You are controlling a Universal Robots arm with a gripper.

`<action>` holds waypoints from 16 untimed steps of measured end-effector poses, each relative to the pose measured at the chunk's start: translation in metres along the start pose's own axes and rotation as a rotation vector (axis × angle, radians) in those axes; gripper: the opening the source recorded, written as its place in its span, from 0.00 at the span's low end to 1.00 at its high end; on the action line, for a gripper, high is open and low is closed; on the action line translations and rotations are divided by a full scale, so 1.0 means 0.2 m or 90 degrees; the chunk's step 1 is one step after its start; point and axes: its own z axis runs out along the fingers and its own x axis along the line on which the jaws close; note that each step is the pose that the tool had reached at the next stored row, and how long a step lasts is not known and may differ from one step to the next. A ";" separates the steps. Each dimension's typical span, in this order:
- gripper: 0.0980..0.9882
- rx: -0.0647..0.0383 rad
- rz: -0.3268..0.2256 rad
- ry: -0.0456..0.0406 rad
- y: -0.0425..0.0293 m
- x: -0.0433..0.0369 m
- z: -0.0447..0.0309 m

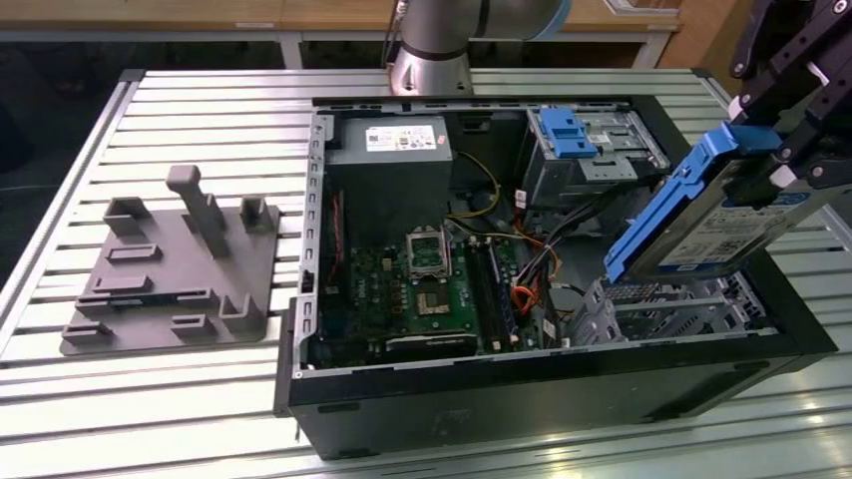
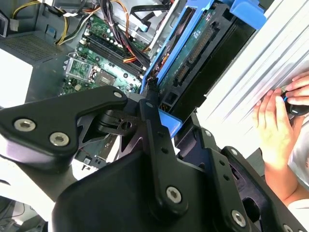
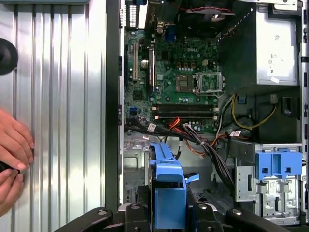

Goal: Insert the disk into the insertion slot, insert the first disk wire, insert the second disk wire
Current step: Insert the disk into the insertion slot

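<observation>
Here, an open computer case (image 1: 533, 394) lies on a slatted metal desk (image 1: 200, 399). Above the case's corner at the exterior view's right, the gripper (image 1: 788, 150) is clamped on the handle end of the disk (image 1: 705, 225). It holds the disk tilted in the air, lower end at the mouth of the insertion slot (image 1: 672, 304); I cannot tell whether they touch. Inside the case sit a green motherboard (image 1: 426, 289), loose coloured wires (image 1: 526, 269) and a larger cage with a blue latch (image 1: 586, 145). Outside the case, a grey fixture (image 1: 160, 269) rests on the desk. In the first wrist view, a person's hands (image 3: 12, 159) lie beside the case.
</observation>
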 end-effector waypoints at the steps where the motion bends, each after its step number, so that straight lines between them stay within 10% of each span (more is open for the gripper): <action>1: 0.30 0.000 0.000 0.0000 -0.003 0.000 0.000; 16: 0.30 -0.004 -0.036 -0.0001 -0.063 -0.001 0.001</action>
